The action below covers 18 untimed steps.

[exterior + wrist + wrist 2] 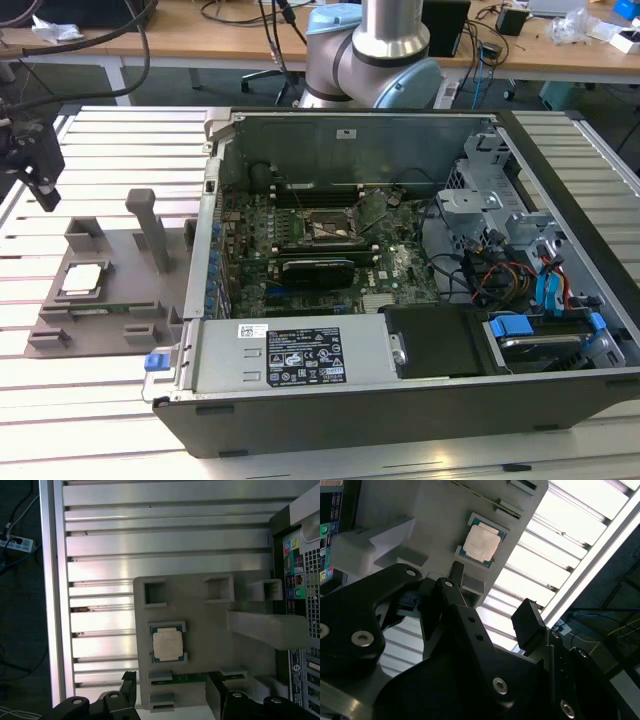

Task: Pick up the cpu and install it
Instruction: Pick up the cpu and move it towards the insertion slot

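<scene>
Exterior view, from its left: black fingers (46,188) are seen hanging over the slatted aluminium desk (110,140), above and toward the exterior view's left of the flat grey plastic tray with upright posts (125,260). Nothing is touched by them. In the first wrist view the fingers (129,685) are shown spread apart with nothing gripped. The same is shown in the second wrist view, fingers (529,622) apart and empty.

The small flat square cpu with silvery-grey metal top plate (82,280) is seated flat in a square recess on the tray's half toward the exterior view's left, apart from the fingers. This is confirmed in both wrist views: the cpu (167,645) (481,543) is laid plate-up, framed by a thin rim, not picked up. A tall grey post (152,235) is set upright on the tray between cpu and case.

Just beside the tray, toward the right, an open dark-grey metal computer case (400,420) is laid on its side on the desk. Inside, a green motherboard (250,240) is exposed, with a square metal-framed socket (325,228) near its middle; what sits in it cannot be told. A long black rectangular expansion card (318,270) is mounted just in front of the socket. Further right, blue plastic drive tabs (510,328) are seen. Behind the case, the silver and pale-blue arm base (375,45) is seen.
</scene>
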Available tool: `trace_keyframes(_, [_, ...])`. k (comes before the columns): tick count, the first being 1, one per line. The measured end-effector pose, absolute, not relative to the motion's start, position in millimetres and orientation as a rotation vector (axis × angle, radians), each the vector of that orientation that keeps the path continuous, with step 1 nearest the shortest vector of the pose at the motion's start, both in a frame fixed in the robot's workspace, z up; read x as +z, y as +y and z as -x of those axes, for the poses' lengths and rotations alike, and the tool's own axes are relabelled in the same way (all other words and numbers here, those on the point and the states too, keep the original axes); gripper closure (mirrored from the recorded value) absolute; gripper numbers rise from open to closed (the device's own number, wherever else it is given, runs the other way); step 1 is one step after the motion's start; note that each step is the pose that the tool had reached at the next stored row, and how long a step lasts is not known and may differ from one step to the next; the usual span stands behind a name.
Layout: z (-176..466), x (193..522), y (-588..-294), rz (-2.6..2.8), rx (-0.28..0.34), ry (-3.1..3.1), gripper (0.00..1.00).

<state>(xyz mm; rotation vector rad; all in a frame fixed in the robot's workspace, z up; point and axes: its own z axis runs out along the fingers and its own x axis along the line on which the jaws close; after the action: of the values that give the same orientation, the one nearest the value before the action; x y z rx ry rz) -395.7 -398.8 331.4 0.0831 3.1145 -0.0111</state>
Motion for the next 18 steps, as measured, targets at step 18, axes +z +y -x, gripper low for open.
trace_keyframes(18, [396,317,-399,-0.083,-0.011,3.115,0.34])
